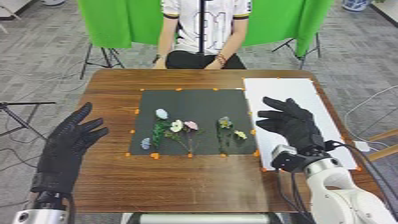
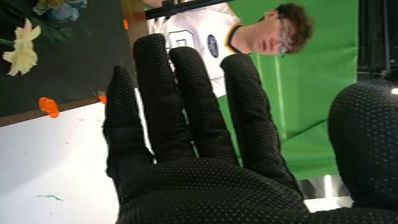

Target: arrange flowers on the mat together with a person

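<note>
In the head view the dark mat bears several flowers near its front half: a pale blue one at the left, a cream and pink pair in the middle, and yellow ones at the right. My right hand is over the white sheet, right of the mat, open and holding nothing. My left hand is open over the table's left side, apart from the flowers. In the right wrist view, my right hand has straight fingers; a yellow flower lies on the mat beyond.
A white sheet covers the right side of the wooden table. Orange tape pieces edge the mat. A green curtain hangs behind the table's far edge, with tripods on both sides.
</note>
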